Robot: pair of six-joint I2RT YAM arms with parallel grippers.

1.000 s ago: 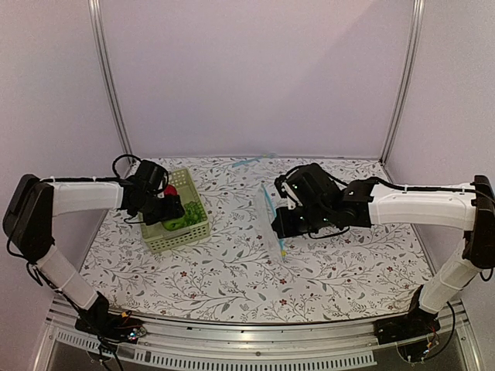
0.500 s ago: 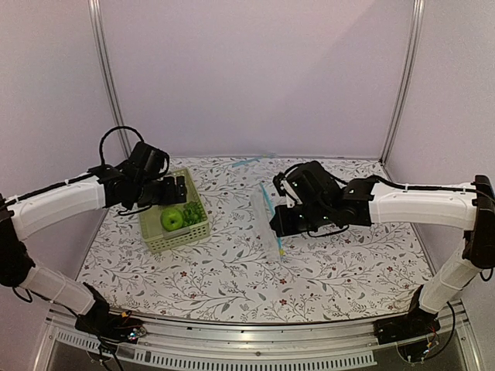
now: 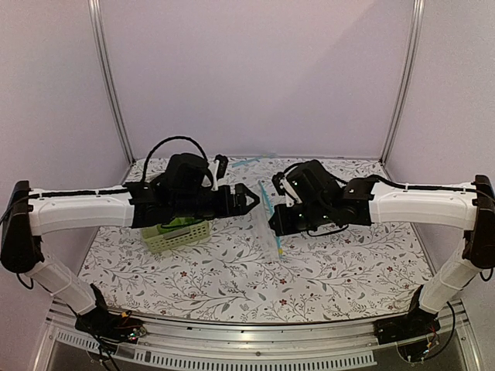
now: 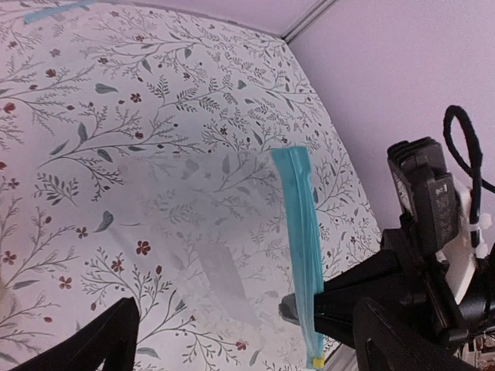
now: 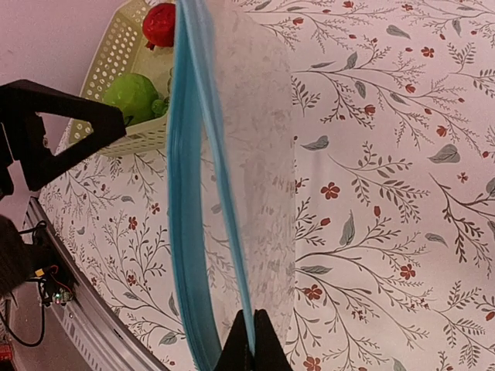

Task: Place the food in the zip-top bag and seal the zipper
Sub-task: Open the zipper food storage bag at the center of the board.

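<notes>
I am clamping the zipper (image 5: 184, 193) with my right gripper (image 5: 249, 336), left gripper (image 4: 244, 328) open; red apple (image 5: 158, 23) and green apple (image 5: 133, 97) are sitting unbagged.

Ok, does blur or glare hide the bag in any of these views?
Top view: even light, the clear bag nearly vanishes against the printed table. Left wrist: blue strip crisp, no glare. Right wrist: strip close to the lens, softly blurred.

We see a thin, glossy, clear plastic zip-top bag (image 5: 263, 154), a matt perforated plastic basket (image 5: 116, 56), and a smooth, matt printed tabletop (image 5: 402, 193).
</notes>
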